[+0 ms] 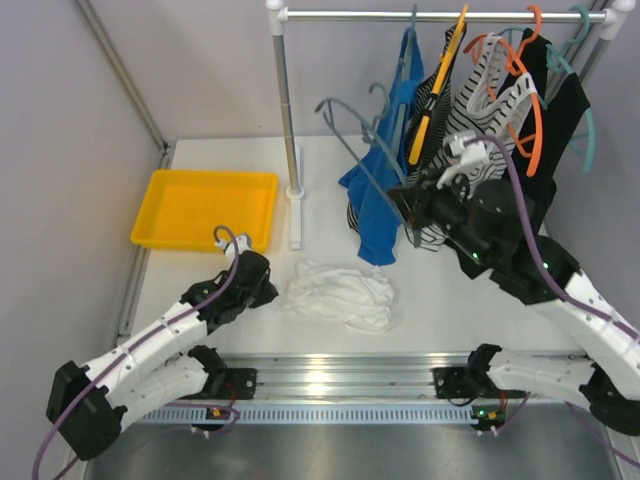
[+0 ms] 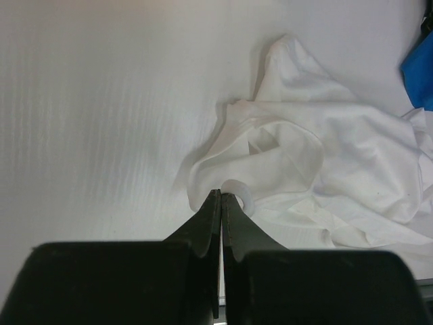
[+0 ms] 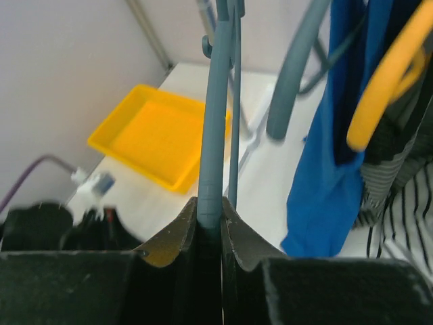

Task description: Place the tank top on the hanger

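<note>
The white tank top lies crumpled on the table in front of the arms; it also shows in the left wrist view. My left gripper is at its left edge, with the jaws shut and a rolled bit of white hem at the tips. My right gripper is raised near the hanging clothes and is shut on an arm of the grey-blue hanger. The hanger rises up and left from the jaws.
A yellow tray sits at the back left. A clothes rail on a post holds a blue top, a striped top, a black garment, orange hangers and a teal hanger.
</note>
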Tool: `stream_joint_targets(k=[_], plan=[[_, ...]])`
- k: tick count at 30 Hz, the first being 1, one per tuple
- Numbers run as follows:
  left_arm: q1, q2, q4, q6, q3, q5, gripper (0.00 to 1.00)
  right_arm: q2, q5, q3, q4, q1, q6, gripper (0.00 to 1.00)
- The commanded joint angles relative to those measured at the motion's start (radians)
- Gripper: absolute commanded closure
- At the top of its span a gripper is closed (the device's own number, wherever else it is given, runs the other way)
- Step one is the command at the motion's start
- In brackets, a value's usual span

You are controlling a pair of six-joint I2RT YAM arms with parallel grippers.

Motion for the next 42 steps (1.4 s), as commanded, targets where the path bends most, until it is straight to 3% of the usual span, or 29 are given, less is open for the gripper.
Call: stream_joint_targets(k=[1,5,9,15,21,42], plan=[[0.0,0.01,0.012,-0.017,0.053,-0.064,1.0,-0.187,-0.193,-0.139,-0.118,-0.008,0.148,1.0],[0.0,0.044,0.021,-0.017,0.084,-0.138,1.0,-0.37,-0.362,-0.359,-0.188,-0.008,0.265,1.0],[0.007,0.121,0.007,-0.017,0.145,-0.183,1.0,-0.506,-0.471,-0.451,-0.266,-0.008,0.317,1.0],[0.045,0.214,0.02,0.011,0.208,-0.186,1.0,-0.583,-0.565,-0.543,-0.315,-0.008,0.339,1.0],[0.085,0.257,0.033,0.045,0.242,-0.15,1.0,-0.602,-0.62,-0.59,-0.332,-0.008,0.336,1.0],[0.086,0.219,-0.003,0.092,0.265,-0.062,1.0,-0.522,-0.575,-0.791,0.015,-0.008,0.376,1.0]])
